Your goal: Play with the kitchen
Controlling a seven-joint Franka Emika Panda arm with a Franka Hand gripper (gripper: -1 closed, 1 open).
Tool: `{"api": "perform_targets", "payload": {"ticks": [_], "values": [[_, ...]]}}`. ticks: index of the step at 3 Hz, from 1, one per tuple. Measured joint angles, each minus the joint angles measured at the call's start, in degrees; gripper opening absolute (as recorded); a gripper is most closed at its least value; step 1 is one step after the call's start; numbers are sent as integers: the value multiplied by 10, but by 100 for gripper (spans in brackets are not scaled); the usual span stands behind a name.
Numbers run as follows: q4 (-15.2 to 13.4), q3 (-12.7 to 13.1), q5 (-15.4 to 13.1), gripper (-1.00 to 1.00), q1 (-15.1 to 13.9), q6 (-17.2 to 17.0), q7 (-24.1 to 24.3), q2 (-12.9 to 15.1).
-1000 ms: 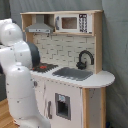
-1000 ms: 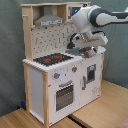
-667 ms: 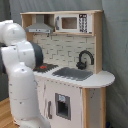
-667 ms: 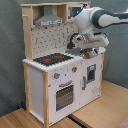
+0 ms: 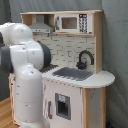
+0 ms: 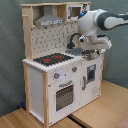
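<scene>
Backdrop: a plain grey curtain point(image 5: 115, 60) hangs behind everything, and the floor point(image 6: 100, 112) is light wood boards.
Where it stands: the kitchen point(image 6: 60, 65) sits on that floor against the curtain, filling the middle of both exterior views.
Build: white panels with light-wood edging; I judge it stiff, bulky and too heavy to lift, so play means working its small moving parts rather than shifting the whole unit.
Arm: the arm point(image 5: 25, 75) fills the first exterior view's left and stands in front of the counter; in the second exterior view its wrist hangs in front of the sink end.
Hand: the gripper point(image 6: 80, 47) is in front of the counter, but whether its fingers are spread or closed I cannot tell.
Places to take hold: the black tap point(image 5: 85, 59) is a thin curved spout, likely rigid plastic and easy to pinch; the oven door point(image 6: 64, 95) has a bar handle along its top; the knobs above it are small and probably slippery.
Care: thin plastic fittings could snap under a hard pull.
Sink: the grey sink point(image 5: 72, 73) looks empty.
Hob: the hob point(image 6: 51, 59), black with red rings, carries no pot.
Microwave: the microwave point(image 5: 74, 22) on the top shelf is shut; contents unseen.
Hood: the grey hood point(image 6: 49, 21) sits over the hob.
</scene>
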Motion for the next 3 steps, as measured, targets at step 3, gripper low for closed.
{"api": "perform_targets", "payload": {"ticks": [3], "values": [[-111,33,-72,-100,7,52,68,120]]}}
